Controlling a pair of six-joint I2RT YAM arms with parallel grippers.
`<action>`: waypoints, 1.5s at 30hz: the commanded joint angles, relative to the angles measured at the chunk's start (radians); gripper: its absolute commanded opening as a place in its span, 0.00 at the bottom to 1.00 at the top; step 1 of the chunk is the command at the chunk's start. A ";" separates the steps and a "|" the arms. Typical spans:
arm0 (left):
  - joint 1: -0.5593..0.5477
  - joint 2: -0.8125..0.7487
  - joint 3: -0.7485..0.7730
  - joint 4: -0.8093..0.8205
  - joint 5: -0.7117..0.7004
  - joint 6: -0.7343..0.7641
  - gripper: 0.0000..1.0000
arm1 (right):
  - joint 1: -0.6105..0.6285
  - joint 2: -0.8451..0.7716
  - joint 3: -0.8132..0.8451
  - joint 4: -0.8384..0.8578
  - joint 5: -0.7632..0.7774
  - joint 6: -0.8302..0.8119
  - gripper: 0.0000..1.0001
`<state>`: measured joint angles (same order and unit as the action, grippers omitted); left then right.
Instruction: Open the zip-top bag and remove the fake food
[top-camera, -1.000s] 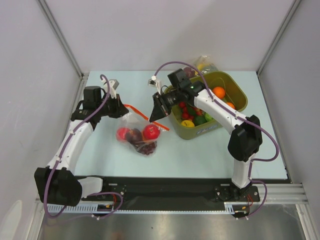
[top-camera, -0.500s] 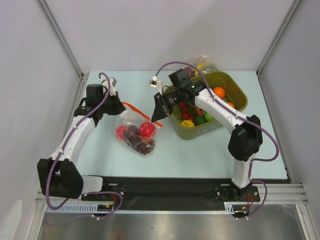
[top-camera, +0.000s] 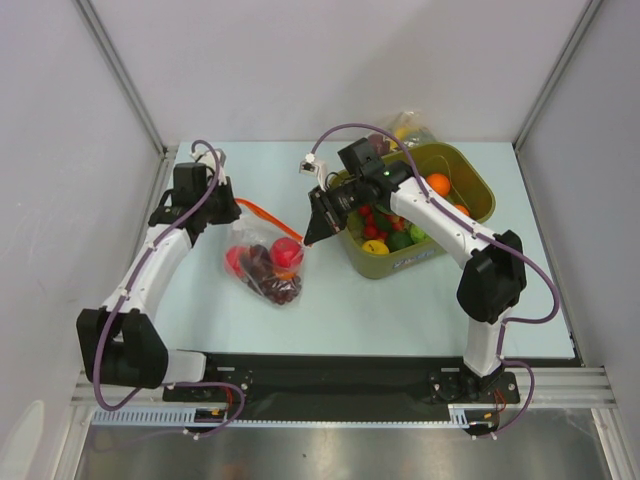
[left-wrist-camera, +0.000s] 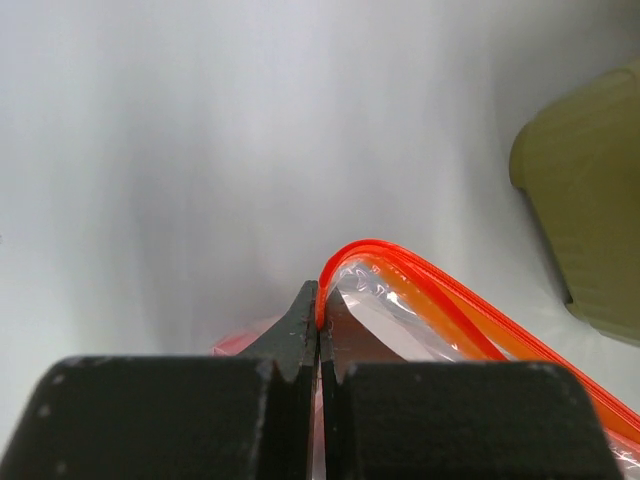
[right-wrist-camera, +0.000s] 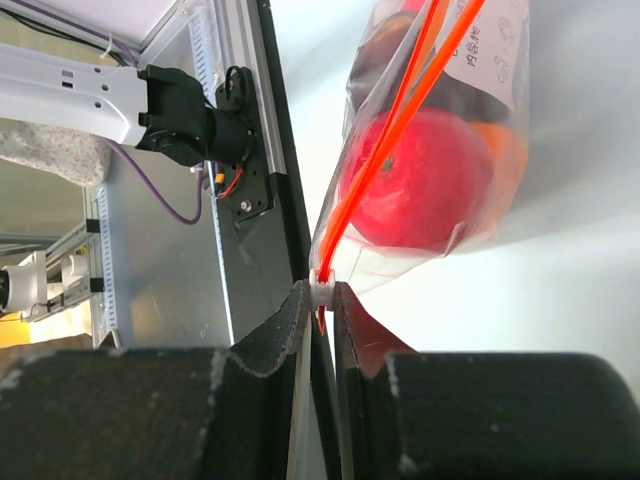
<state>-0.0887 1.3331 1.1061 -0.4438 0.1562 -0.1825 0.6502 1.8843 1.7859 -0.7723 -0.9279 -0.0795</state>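
Easing the slider (right-wrist-camera: 322, 286) straight toward 4 o'clock, with right gripper (right-wrist-camera: 320, 296) pinched on it, left gripper (left-wrist-camera: 320, 318) clamped on zip-top bag (top-camera: 265, 262) at 10 o'clock

Bag (top-camera: 265, 258): clear crinkly plastic; zip strip (left-wrist-camera: 420, 275) red-orange; slider (right-wrist-camera: 322, 290) white; label (right-wrist-camera: 490, 60) white, dark print.
Inside bag: apple (top-camera: 287, 252) glossy red; round fruit (top-camera: 257, 258) dark maroon; grapes (top-camera: 283, 291) dark purple.
Bin (top-camera: 478, 196): olive green.
In bin: orange (top-camera: 437, 184) orange; lemon (top-camera: 375, 247) yellow; lime (top-camera: 401, 240) green; small tomatoes red.
Table (top-camera: 400, 310): pale blue-green, plain.
Left arm (top-camera: 150, 270), right arm (top-camera: 450, 225): white links, black joints; cables (top-camera: 345, 128) purple.
Left gripper (left-wrist-camera: 318, 310), right gripper (right-wrist-camera: 318, 300): matt black.
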 joint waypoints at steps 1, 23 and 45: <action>0.033 0.014 0.057 0.030 -0.121 -0.023 0.00 | -0.001 -0.062 0.009 -0.041 -0.019 -0.014 0.00; 0.010 -0.035 -0.052 0.432 0.515 0.075 0.00 | -0.009 -0.039 0.156 -0.094 0.066 -0.014 0.73; 0.006 -0.107 -0.107 0.387 0.637 0.068 0.00 | 0.003 0.013 0.153 -0.010 0.233 0.060 0.77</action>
<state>-0.0803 1.2621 0.9993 -0.1150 0.7597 -0.1146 0.6308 1.8866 1.9408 -0.7700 -0.7284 0.0063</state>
